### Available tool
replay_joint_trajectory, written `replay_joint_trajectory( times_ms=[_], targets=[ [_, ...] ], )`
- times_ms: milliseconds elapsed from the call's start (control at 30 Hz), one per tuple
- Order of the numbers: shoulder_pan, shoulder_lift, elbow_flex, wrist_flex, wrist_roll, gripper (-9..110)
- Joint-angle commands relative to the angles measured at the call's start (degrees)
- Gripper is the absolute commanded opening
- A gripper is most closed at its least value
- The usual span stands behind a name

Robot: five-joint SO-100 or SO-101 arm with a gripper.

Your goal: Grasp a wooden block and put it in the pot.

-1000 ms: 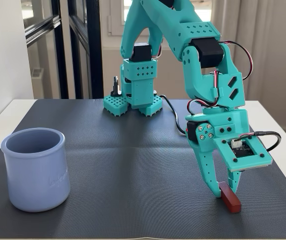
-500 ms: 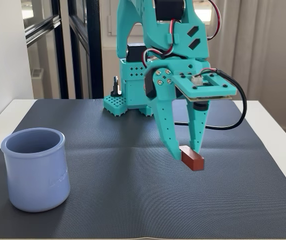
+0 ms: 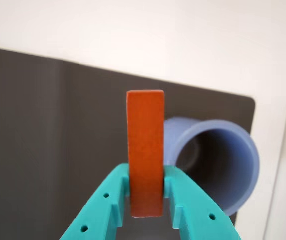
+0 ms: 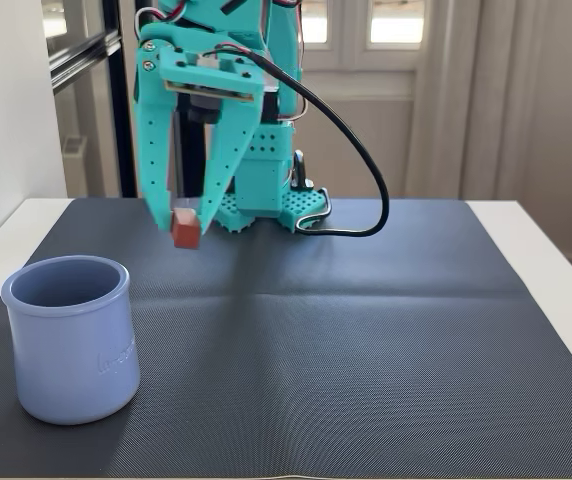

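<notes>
My teal gripper (image 4: 183, 222) is shut on the red wooden block (image 4: 185, 232) and holds it in the air above the dark mat, behind the pot and a little to its right in the fixed view. In the wrist view the block (image 3: 145, 150) stands clamped between the two teal fingers (image 3: 108, 200), long side pointing away. The pale lavender-blue pot (image 4: 69, 335) stands upright at the front left of the mat. In the wrist view the pot (image 3: 218, 160) shows its open mouth just right of the block, some way beyond it.
The dark textured mat (image 4: 346, 330) covers most of a white table (image 4: 546, 250). The arm's teal base (image 4: 266, 190) stands at the back of the mat with a black cable (image 4: 366, 190) looping to its right.
</notes>
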Motion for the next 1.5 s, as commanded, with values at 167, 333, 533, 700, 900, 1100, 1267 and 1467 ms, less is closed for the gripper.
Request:
replay_joint_trajectory(
  times_ms=[167,333,533,700,900,1100,1267,1467],
  targets=[
    [7.38,2.46,-2.37,0.18,-5.27,1],
    [10.28,2.37,1.23,-0.44,-7.47,1],
    [10.37,2.37,2.99,-0.53,-8.53,1],
    [10.28,2.37,2.99,-0.53,-8.61,3],
    [10.11,2.37,3.08,-0.53,-8.70,14],
    [10.02,2.72,3.08,-0.53,-10.28,0],
    [7.21,4.48,2.64,-0.09,-18.46,0],
    [1.41,18.98,8.00,0.09,-37.79,0]
  ],
)
